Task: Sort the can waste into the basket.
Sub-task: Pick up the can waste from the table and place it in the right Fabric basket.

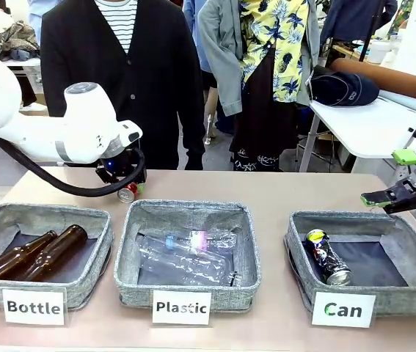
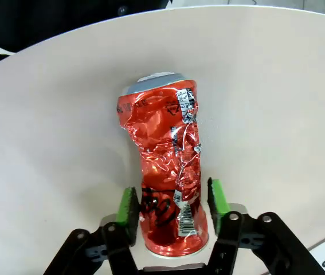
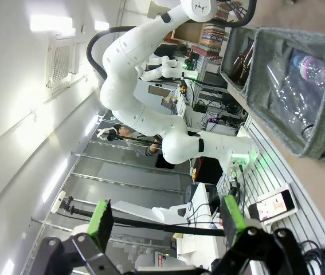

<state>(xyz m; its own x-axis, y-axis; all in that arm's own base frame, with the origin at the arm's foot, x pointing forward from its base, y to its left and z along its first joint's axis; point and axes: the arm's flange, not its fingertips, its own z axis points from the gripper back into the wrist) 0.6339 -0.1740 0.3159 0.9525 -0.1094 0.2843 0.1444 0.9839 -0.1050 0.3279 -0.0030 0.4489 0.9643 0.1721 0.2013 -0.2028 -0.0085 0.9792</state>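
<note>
The crumpled red can (image 2: 165,172) lies on the table behind the middle basket, apparently between green pads. The dark printed can (image 1: 327,257) lies tilted inside the grey "Can" basket (image 1: 413,293), near its left wall.

You have even, bright indoor light on the bench (image 1: 266,194), with soft shadows only. The plastic bottles (image 1: 189,257) catch pale glare and a pink-blue glint. In the left wrist view the red can (image 2: 165,172) is sharp, its creased foil throwing small white highlights, and the bench edge bows from the wide lens. The right wrist view is rolled sideways; ceiling lights (image 3: 50,23) blow out to white, and the nearest green pads (image 3: 100,220) look slightly soft.
</note>
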